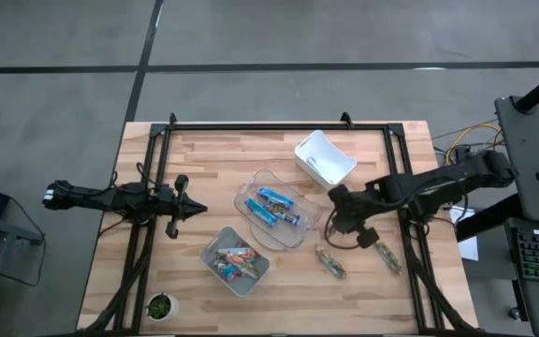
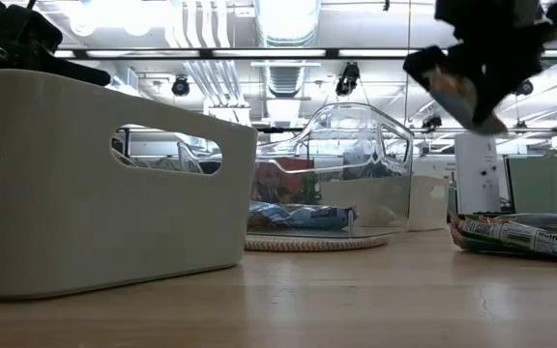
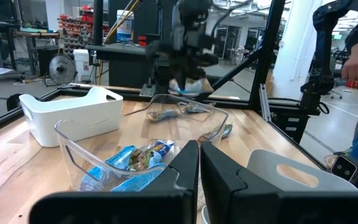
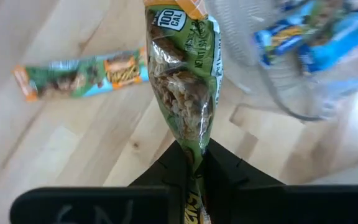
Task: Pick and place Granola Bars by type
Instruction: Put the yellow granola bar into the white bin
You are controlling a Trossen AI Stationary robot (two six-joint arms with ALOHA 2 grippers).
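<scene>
Greenish-brown granola bar (image 4: 182, 81) hangs pinched in the right gripper (image 4: 191, 163), lifted above the wood beside the clear bin (image 1: 279, 211) (its lower end hidden between the fingers). Left gripper (image 3: 199, 163) waits closed and empty at the table's left.

A white bin (image 1: 325, 157) sits near the table's (image 1: 204, 150) far edge; 2 more bins, clear (image 1: 293, 229) and grey (image 1: 251, 281), mid-table; possibly a small plant (image 1: 160, 306) at the near-left corner.

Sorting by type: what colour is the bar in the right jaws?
Greenish-brown wrapper, clearest in the right wrist view.
</scene>
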